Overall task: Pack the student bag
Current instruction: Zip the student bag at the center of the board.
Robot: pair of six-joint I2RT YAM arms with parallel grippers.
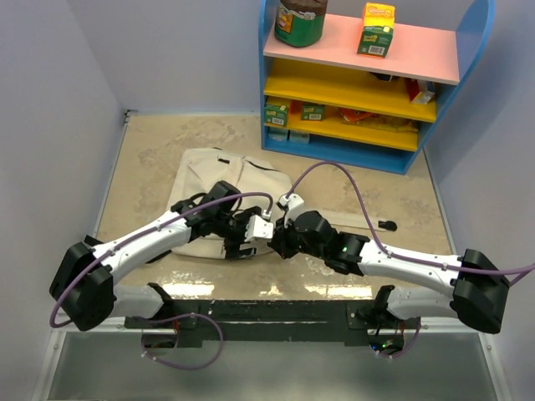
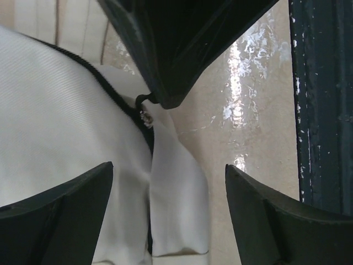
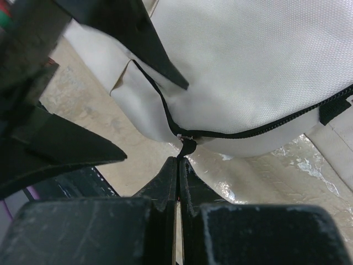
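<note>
Student bag (image 1: 209, 180) lies flat mid-worktop (image 1: 376, 200), just ahead of your arms. Your right hand (image 3: 179, 161) is clenched on its zipper pull (image 3: 187, 147); your left hand (image 2: 168, 168) hangs released over the bag's corner.

From above, the left arm (image 1: 159, 230) and right arm (image 1: 334, 242) hide the student bag's (image 1: 209, 180) near edge.

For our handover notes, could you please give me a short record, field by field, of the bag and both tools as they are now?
bag: student bag lying flat on the table
right arm: right tool shut on the zipper pull at the bag's near edge
left arm: left tool open, holding nothing, one finger over the bag, the other over bare table
zipper: how far it is open cannot be told
background: shelf unit at the far right
</note>
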